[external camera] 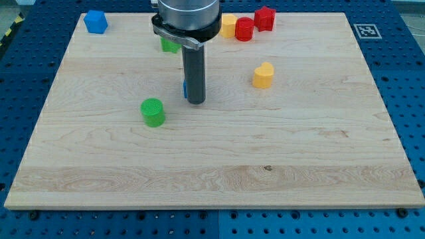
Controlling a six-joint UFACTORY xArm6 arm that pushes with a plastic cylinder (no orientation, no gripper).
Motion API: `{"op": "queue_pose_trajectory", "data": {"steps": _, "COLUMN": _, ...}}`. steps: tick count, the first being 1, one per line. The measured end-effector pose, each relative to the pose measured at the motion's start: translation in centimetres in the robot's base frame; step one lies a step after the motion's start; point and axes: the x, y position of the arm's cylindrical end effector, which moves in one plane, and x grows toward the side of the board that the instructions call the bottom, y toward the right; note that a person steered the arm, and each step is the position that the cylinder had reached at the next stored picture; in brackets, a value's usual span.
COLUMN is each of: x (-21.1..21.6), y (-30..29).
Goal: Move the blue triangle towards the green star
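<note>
Although most of the blue triangle (184, 87) is hidden behind the rod, a thin blue edge shows at the rod's left side, so the block sits just behind my tip (195, 102), on its far side and probably touching it. My tip rests on the wooden board (219, 172) a little left of the middle. The arm has no hand to open or close; it ends only in this straight rod, which holds nothing and can only push.

A green block (169, 45), which I take for the green star, is farther away and slightly to the left, half covered by the arm's round flange, so I cannot confirm its shape. Between it and the blue triangle there is only a short stretch of bare board.

As I judge it, the task is well along but not finished: the triangle is near the star, yet they are apart. What is left is a short push away from the near edge and a little to the left.

Other blocks stay outside this path: a green cylinder (153, 111) near and to the left, a yellow heart (263, 76) to the right, a blue cube (95, 22) in the far left corner, and a yellow block (228, 26) beside a red cylinder (244, 29) and another red block (265, 18) at the far edge.
</note>
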Motion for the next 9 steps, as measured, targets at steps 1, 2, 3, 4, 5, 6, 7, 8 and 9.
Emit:
{"op": "queue_pose_trajectory", "data": {"steps": 1, "x": -0.6, "y": 0.0}}
{"op": "queue_pose_trajectory", "data": {"steps": 2, "x": -2.7, "y": 0.0}}
{"op": "queue_pose_trajectory", "data": {"steps": 3, "x": -5.4, "y": 1.0}}
{"op": "queue_pose_trajectory", "data": {"steps": 4, "x": -6.3, "y": 1.8}}
{"op": "queue_pose_trajectory", "data": {"steps": 5, "x": -7.1, "y": 2.3}}
{"op": "queue_pose_trajectory", "data": {"steps": 6, "x": -9.4, "y": 2.3}}
{"op": "queue_pose_trajectory", "data": {"steps": 7, "x": -11.5, "y": 2.3}}
{"op": "queue_pose_trajectory", "data": {"steps": 8, "x": -12.2, "y": 2.3}}
{"op": "queue_pose_trajectory", "data": {"steps": 9, "x": -12.5, "y": 2.3}}
